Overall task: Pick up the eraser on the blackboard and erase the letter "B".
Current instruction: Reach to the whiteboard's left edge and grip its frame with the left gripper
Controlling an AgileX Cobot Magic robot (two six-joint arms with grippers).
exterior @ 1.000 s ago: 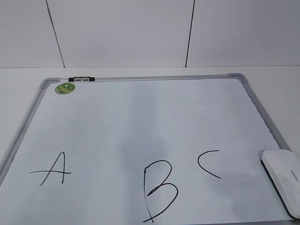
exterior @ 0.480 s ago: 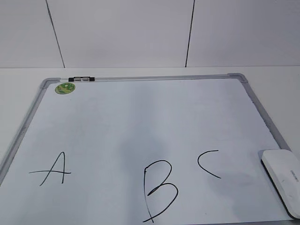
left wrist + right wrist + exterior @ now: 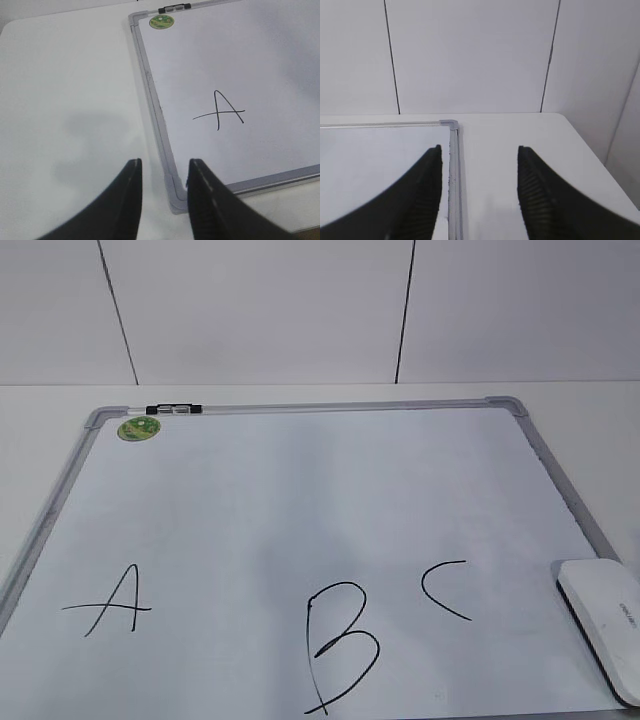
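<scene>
The blackboard point(image 3: 300, 490), a white board with a grey frame, lies flat on the table. The black letter "B" point(image 3: 340, 645) is drawn near its front edge, between an "A" point(image 3: 115, 602) and a "C" point(image 3: 445, 590). The white eraser point(image 3: 605, 625) lies at the board's front right corner. No gripper shows in the exterior view. In the left wrist view my left gripper point(image 3: 162, 167) is open and empty above the board's near left corner point(image 3: 175, 200). In the right wrist view my right gripper point(image 3: 480, 150) is open and empty above the board's right frame point(image 3: 453, 165).
A round green sticker point(image 3: 139, 427) and a small black-and-silver marker point(image 3: 173, 409) sit at the board's far left corner. A white panelled wall point(image 3: 260, 310) stands behind the table. The table's right edge point(image 3: 590, 155) shows in the right wrist view.
</scene>
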